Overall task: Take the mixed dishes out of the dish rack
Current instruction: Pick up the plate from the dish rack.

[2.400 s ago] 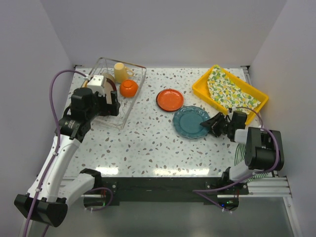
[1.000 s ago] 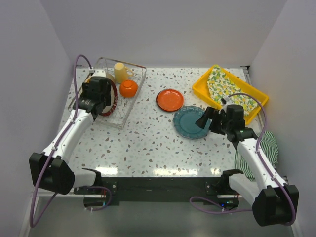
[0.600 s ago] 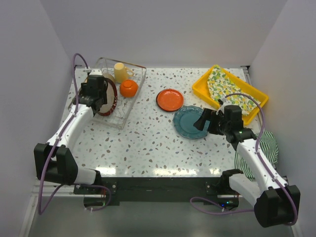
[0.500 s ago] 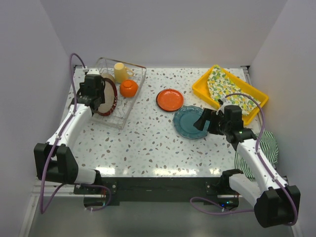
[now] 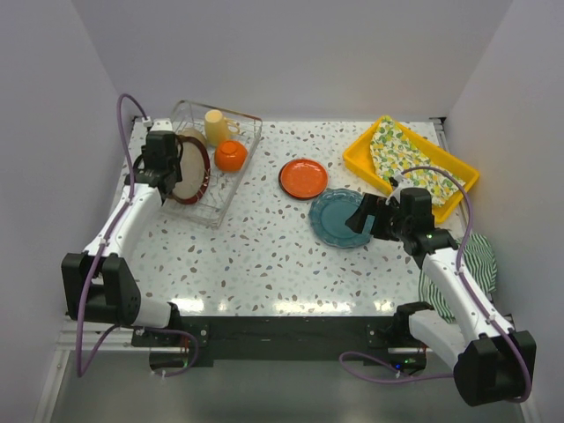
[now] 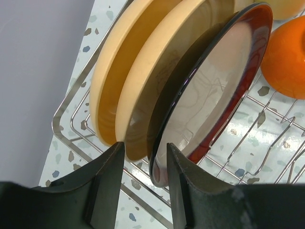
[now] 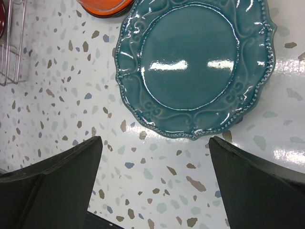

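Observation:
The dish rack (image 5: 231,189) stands at the back left, holding two tan-yellow plates (image 6: 109,90) on edge, a dark brown plate with a cream face (image 6: 214,95), an orange bowl (image 5: 231,156) and a cream mug (image 5: 214,126). My left gripper (image 6: 144,148) straddles the lower rim of the dark brown plate (image 5: 189,172). Its right finger is close against the rim and a gap shows on the left side. An orange plate (image 5: 303,178) and a teal plate (image 7: 195,67) lie on the table. My right gripper (image 7: 155,139) hovers wide open just near the teal plate's edge, holding nothing.
A yellow tray (image 5: 357,154) with a lemon-print cloth sits at the back right. A green striped cloth (image 5: 467,264) lies by the right arm. The rack's wire rim (image 6: 71,129) runs just under my left fingers. The left wall is close behind the rack.
My left gripper has moved toward the rack's left end and its jaws have narrowed round the dark brown plate's rim. The right arm has stayed still for the last half second.

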### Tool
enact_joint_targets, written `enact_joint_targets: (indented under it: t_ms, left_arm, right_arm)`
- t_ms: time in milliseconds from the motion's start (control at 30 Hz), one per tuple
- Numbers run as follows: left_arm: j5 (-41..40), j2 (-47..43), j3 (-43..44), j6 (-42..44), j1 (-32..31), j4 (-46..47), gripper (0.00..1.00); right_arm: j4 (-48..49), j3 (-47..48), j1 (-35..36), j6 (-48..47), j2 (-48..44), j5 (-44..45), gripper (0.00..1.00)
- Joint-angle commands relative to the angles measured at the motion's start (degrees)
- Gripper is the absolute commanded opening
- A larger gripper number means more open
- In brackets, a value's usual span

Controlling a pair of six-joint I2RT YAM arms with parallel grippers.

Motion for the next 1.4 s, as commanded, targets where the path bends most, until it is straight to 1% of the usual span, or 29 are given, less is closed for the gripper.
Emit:
enact_joint_targets:
  t_ms: [0, 167, 333, 733, 1000, 1367]
  left_arm:
    - [7.3, 2.4, -0.4, -2.6, -0.1, 2.6, 0.45]
    - [9.3, -0.6, -1.2, -5.0, -0.1, 2.3, 0.5]
    - [8.8, -2.6, -1.8, -5.6, -0.2, 2.2, 0.5]
    - [7.0, -3.7, -0.4, -5.5, -0.8, 0.3, 0.5]
    - [4.9, -0.6, -0.7, -3.8, -0.3, 2.3, 0.52]
    - [8.0, 2.5, -1.0, -1.0, 2.7, 6.0, 0.51]
  right_arm:
    - [1.3, 0.2, 0.3, -0.8, 0.3, -0.4, 0.98]
    - [1.8, -0.1, 0.2, -0.7, 0.6, -0.5, 0.98]
    - [2.3, -0.4, 0.3, -0.4, 1.3, -1.2, 0.98]
    - [2.9, -0.8, 0.3, -0.1, 1.7, -1.4, 0.98]
    - [2.9, -0.8, 0.2, -0.1, 1.9, -1.6, 0.98]
    - [2.9, -1.0, 0.3, -0.4, 1.8, -1.9, 0.98]
